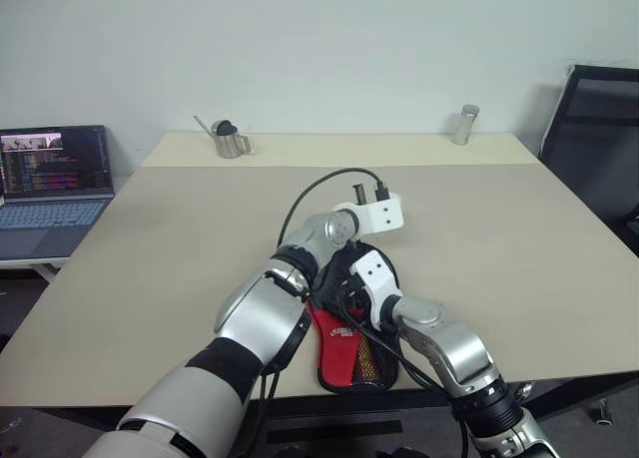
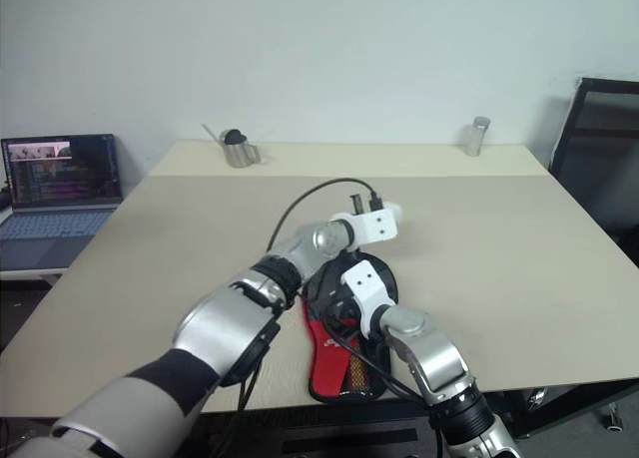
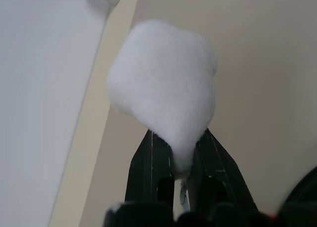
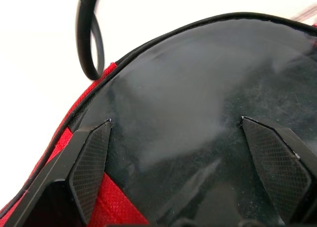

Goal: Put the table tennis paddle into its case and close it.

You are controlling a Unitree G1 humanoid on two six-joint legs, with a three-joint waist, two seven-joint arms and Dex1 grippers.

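Note:
The case (image 1: pixel 349 353), black and red, lies near the table's front edge under both wrists. In the right wrist view the table tennis paddle's black rubber face (image 4: pixel 198 88) lies against the case's red fabric (image 4: pixel 116 214), with the black cord loop (image 4: pixel 89 39) beside it. My right gripper (image 4: pixel 176 121) stands open just over that face, one finger to each side. My left gripper (image 3: pixel 178 133) is held above the table beyond the case, shut on a soft white wad (image 3: pixel 163 83). The paddle's handle is hidden.
On the beige table (image 1: pixel 499 238), a small metal watering can (image 1: pixel 230 139) stands at the far left and a metal cylinder (image 1: pixel 464 124) at the far right. An open laptop (image 1: pixel 55 179) sits on a side desk to the left. A black chair (image 1: pixel 599 149) stands at the right.

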